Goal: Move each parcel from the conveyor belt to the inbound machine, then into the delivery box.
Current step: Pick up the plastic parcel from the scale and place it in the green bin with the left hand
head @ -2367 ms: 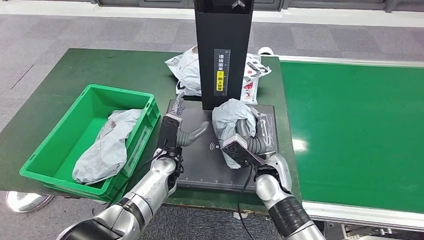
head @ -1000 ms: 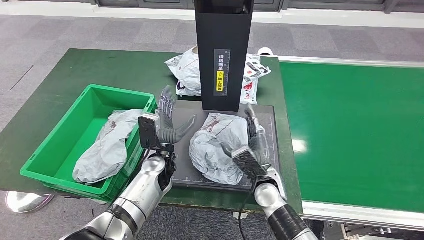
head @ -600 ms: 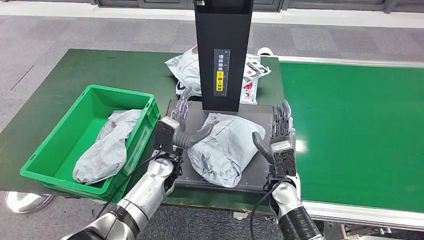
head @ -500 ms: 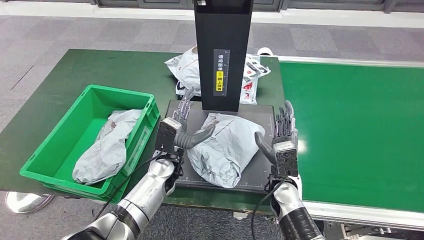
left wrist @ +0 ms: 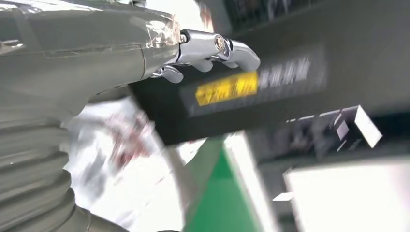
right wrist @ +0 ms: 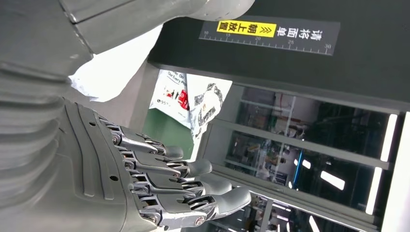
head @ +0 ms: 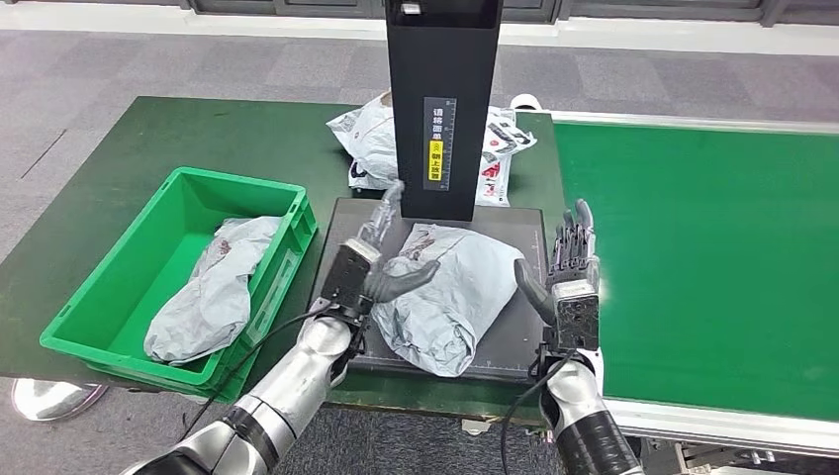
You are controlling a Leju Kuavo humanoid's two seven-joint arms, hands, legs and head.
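Observation:
A crumpled grey parcel lies on the black plate of the inbound machine, in front of its black tower. My left hand is at the parcel's left side. Its fingers are spread toward the tower, and its thumb lies against the parcel's edge without gripping it. My right hand stands upright just right of the plate, fingers apart, clear of the parcel. The left wrist view is blurred and shows that hand's fingers before the tower's yellow label. The right wrist view shows straight fingers holding nothing.
A green delivery box at the left holds another grey parcel. Several white printed parcels lie behind the tower. The green conveyor belt runs along the right. The table's front edge is close below the plate.
My right hand set the grey parcel down on the plate, let go and drew off to the right. My left hand moved in against the parcel's left side.

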